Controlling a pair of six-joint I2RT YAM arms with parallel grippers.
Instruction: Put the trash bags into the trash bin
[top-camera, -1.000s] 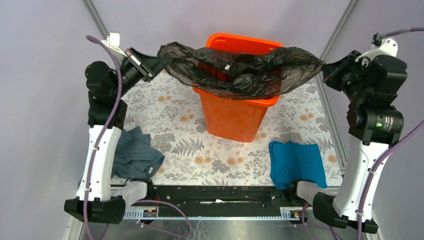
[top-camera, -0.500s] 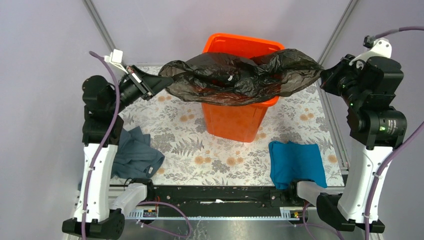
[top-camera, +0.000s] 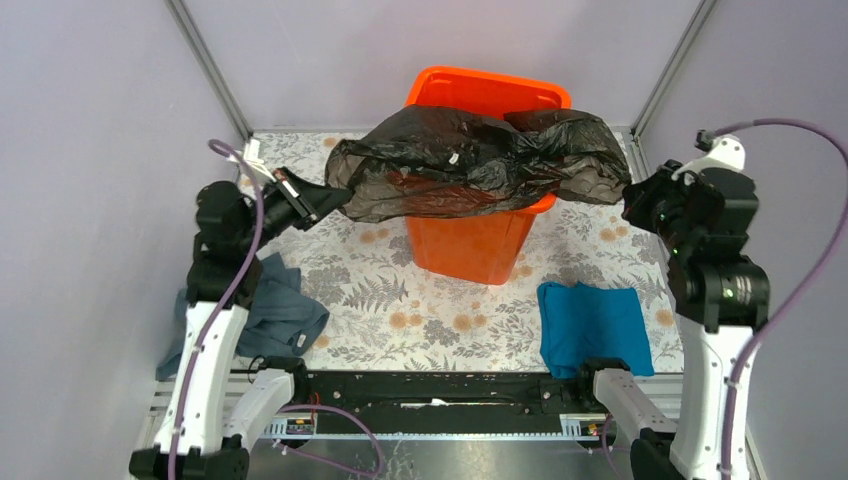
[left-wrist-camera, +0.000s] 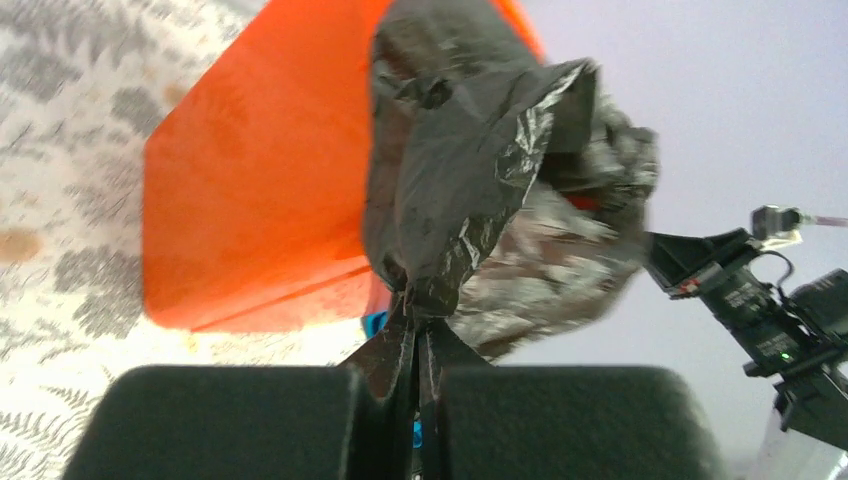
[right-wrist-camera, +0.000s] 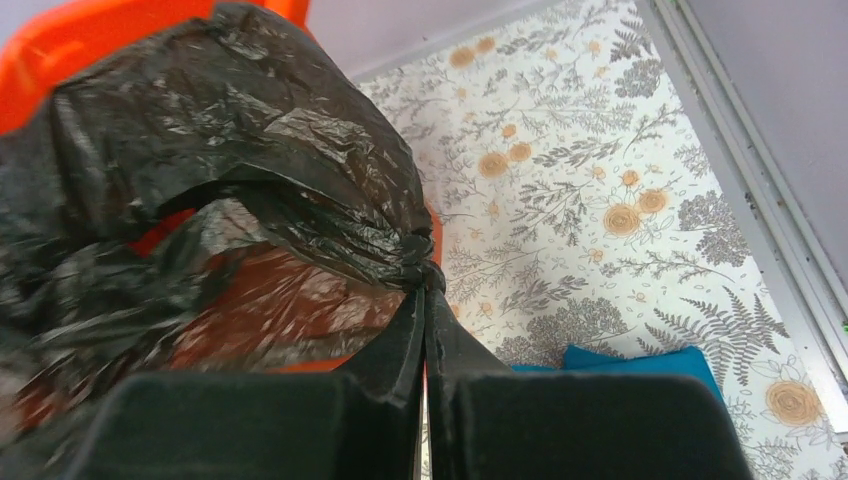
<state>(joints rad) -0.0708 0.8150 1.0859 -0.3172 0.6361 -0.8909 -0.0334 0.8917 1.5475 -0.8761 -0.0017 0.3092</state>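
Note:
The black trash bag (top-camera: 470, 160) is stretched across the front of the orange trash bin (top-camera: 470, 240) and drapes over its front rim; it looks brownish where the bin shows through. My left gripper (top-camera: 335, 195) is shut on the bag's left end, left of the bin and lower than its rim. My right gripper (top-camera: 628, 198) is shut on the bag's right end, right of the bin. The left wrist view shows the bag (left-wrist-camera: 470, 190) bunched at my closed fingertips beside the bin wall (left-wrist-camera: 260, 190). The right wrist view shows the bag (right-wrist-camera: 250, 170) knotted at my closed tips.
A grey-blue cloth (top-camera: 275, 310) lies on the floral table cover near the left arm. A teal cloth (top-camera: 592, 325) lies at the front right, also in the right wrist view (right-wrist-camera: 640, 362). Metal frame posts (top-camera: 205, 65) rise at the back corners.
Both grippers have come down and toward the near side with the bag ends. The bag has dropped from spanning above the rim to draping over the bin's front.

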